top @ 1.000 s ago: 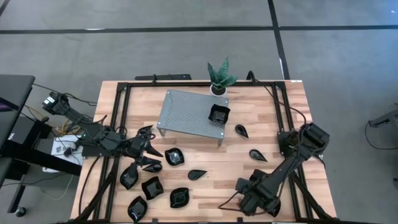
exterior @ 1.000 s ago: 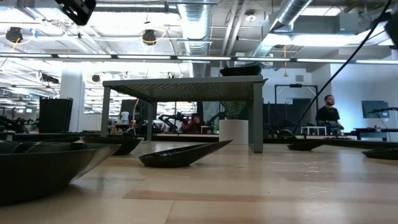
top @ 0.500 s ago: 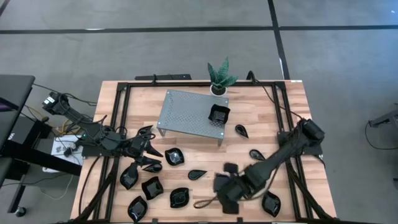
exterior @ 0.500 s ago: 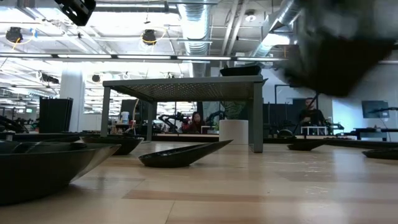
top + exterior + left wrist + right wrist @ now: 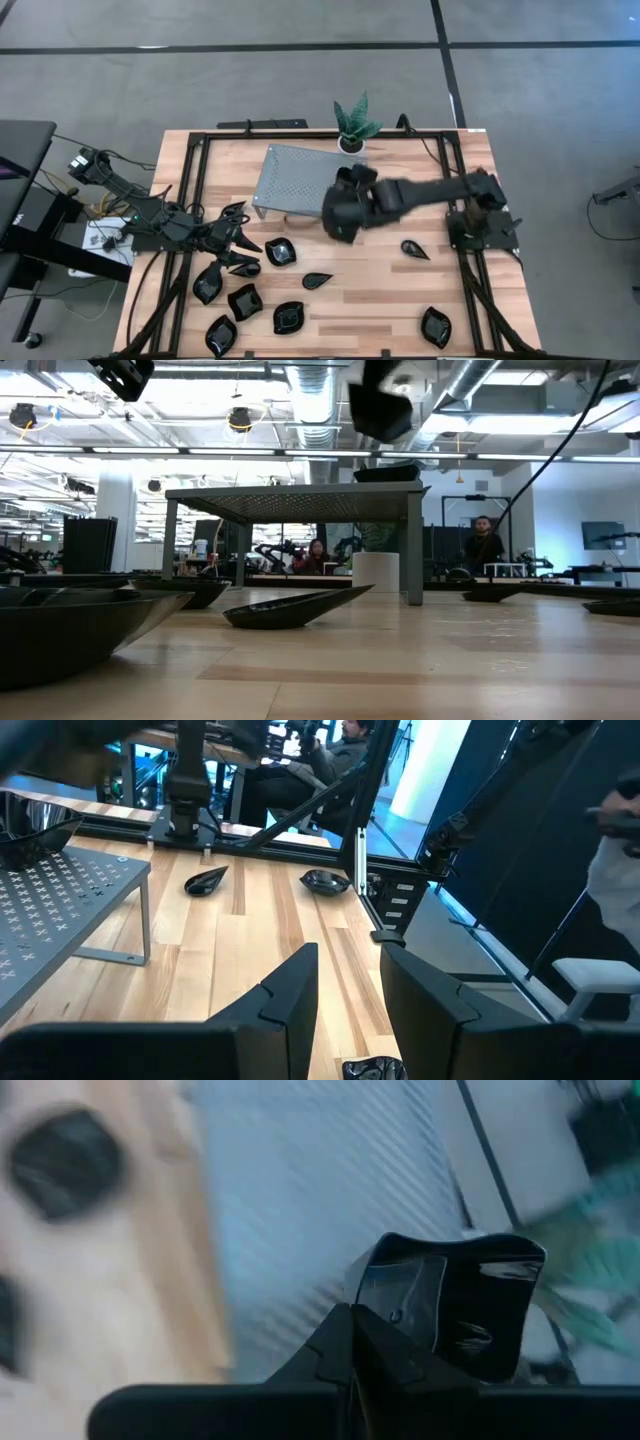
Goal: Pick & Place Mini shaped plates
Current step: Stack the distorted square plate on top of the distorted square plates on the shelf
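My right end effector (image 5: 338,218) is over the near edge of the grey perforated stand (image 5: 295,180), fingers closed on a black plate; a square black plate (image 5: 470,1315) sits on the stand just ahead of it. Left end effector (image 5: 238,245) is parked at the bench's (image 5: 440,290) left side, fingers narrowly apart, empty, among the cluster of plates (image 5: 245,300). Teardrop plates (image 5: 415,249) lie right of the stand.

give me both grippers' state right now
left gripper: open, empty, over the table's left side.
right gripper: shut, a black plate in it, above the grey stand.
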`<action>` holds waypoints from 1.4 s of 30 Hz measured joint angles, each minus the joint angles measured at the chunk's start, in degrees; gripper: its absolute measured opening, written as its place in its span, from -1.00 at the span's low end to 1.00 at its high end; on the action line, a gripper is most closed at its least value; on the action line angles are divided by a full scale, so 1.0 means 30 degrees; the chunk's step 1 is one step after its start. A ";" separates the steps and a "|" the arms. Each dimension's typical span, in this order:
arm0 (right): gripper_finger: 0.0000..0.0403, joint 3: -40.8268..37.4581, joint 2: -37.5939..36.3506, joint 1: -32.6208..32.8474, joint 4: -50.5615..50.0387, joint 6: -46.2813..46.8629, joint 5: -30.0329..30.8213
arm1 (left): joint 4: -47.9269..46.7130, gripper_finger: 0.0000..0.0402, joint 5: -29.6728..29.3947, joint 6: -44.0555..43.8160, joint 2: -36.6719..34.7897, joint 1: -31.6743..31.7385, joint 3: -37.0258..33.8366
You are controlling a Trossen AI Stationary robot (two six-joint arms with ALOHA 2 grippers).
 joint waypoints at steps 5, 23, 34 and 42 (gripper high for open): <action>-0.99 -0.0209 0.0151 -0.2240 -0.0998 -0.0375 -0.1439 | 0.0000 -0.44 0.0006 0.0000 -0.0006 -0.0001 -0.0007; -0.98 -0.0736 0.0168 -0.3678 -0.0487 -0.2911 -0.4164 | -0.0007 -0.44 -0.0001 0.0001 -0.0006 0.0000 -0.0006; -0.98 -0.0780 0.0643 -0.3732 -0.0828 -0.2961 -0.5672 | -0.0007 -0.44 0.0007 0.0001 0.0000 -0.0001 -0.0007; -0.84 -0.0755 0.1479 -0.3730 -0.0767 -0.4423 -0.5621 | -0.0007 -0.44 0.0006 0.0007 -0.0007 0.0007 -0.0007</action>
